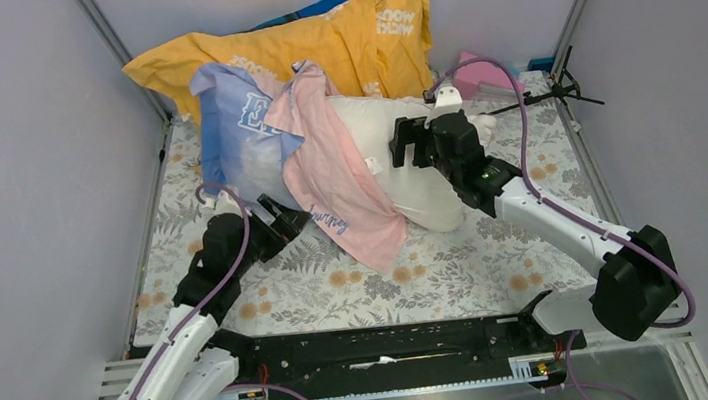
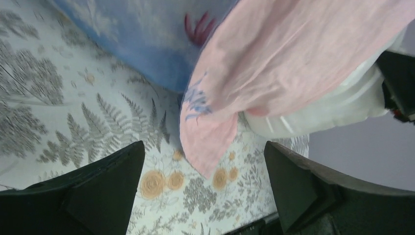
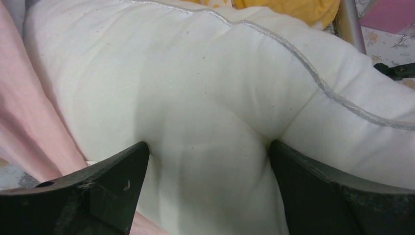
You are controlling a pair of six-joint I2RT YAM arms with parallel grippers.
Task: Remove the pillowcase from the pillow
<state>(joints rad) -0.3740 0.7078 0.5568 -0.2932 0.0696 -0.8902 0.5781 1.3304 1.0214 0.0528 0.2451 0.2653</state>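
From the top camera I see the floral mat (image 1: 458, 269) filling most of the floor of the frame. At upper centre lies the yellow cover (image 1: 332, 41); its white lettering seems to read "SNOW" twice near its right end, and the other print on it I cannot make out. Below it, in the centre, is the pillow (image 1: 426, 202), plump and white, its right part bare. The pillowcase (image 1: 332, 177) is on the pillow's left part, left of centre in the frame. Its blue face bunches at the upper left, with white-outlined letters starting with "E" that I cannot read whole. Its pink face hangs down as a flap whose tip lies on the mat. That flap carries blue script, too small and creased to read, which also shows in the left wrist view on the pillowcase (image 2: 274, 73). The right gripper (image 1: 411, 143) sits on the bare pillow (image 3: 205, 98); its wrist view shows the fingers spread wide and pressed into the stuffing, which bulges between them below a piped seam. The left gripper (image 1: 276, 214) is low at the case's lower left edge, spread and holding nothing, with the pink flap's tip and mat visible between its fingers (image 2: 98, 191). A small pink item (image 1: 481, 70) and a black stand (image 1: 558, 86) sit at the upper right.
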